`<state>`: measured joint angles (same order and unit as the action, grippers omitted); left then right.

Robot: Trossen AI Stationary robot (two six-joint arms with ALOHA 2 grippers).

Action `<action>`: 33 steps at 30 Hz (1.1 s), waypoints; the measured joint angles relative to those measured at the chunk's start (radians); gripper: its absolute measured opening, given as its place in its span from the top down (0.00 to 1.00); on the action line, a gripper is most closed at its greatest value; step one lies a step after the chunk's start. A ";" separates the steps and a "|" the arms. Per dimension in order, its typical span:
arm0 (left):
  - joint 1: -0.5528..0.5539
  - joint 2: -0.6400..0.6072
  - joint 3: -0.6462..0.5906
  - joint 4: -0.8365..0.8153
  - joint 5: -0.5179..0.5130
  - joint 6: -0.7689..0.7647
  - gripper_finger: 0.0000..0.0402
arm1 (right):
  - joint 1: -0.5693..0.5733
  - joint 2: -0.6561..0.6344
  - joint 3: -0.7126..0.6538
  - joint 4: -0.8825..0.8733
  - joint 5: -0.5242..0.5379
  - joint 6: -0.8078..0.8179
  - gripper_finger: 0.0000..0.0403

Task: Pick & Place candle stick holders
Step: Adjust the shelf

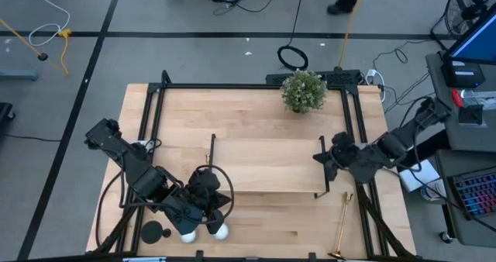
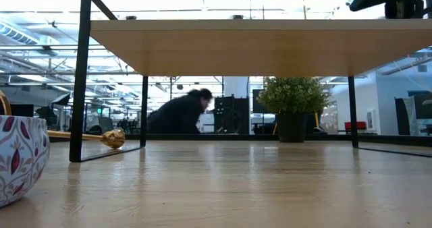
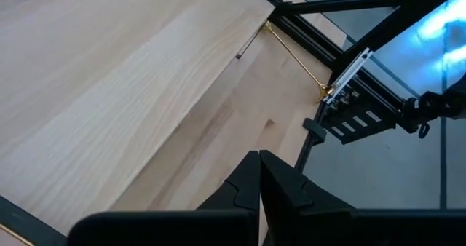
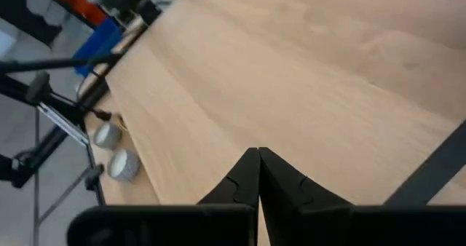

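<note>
One slim gold candle stick holder [image 1: 342, 223] lies on its side on the table near the right front corner; it also shows in the left wrist view [image 3: 295, 53]. A short black round-based holder [image 1: 153, 232] stands at the near left. My left gripper [image 1: 218, 200] hovers shut over the near left part of the table, above the wooden stand's [image 1: 263, 165] front edge, its fingers [image 3: 260, 175] empty. My right gripper [image 1: 321, 157] is shut over the stand's right end, fingers [image 4: 258, 169] empty too.
Two small white round bowls [image 1: 188, 235] [image 1: 221, 231] sit by the left arm at the near edge, also in the right wrist view [image 4: 124, 164]. A potted plant [image 1: 302, 91] stands at the far edge. A patterned bowl [image 2: 20, 157] is close in the low view. A person [image 2: 179, 113] bends behind the table.
</note>
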<state>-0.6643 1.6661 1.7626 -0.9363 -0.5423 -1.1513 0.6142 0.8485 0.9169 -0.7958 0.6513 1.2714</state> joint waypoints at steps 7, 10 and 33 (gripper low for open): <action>-0.012 0.000 0.000 -0.002 -0.006 -0.007 0.99 | -0.034 -0.013 0.043 -0.003 -0.002 0.025 1.00; -0.013 0.000 0.000 -0.002 -0.009 -0.007 0.97 | -0.046 -0.002 0.110 -0.116 -0.003 0.090 1.00; -0.021 0.000 0.000 -0.003 -0.035 -0.011 0.99 | -0.142 0.172 0.173 -0.502 -0.473 0.229 1.00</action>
<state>-0.6854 1.6661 1.7626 -0.9390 -0.5770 -1.1618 0.4725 1.0209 1.0894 -1.2982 0.1778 1.5005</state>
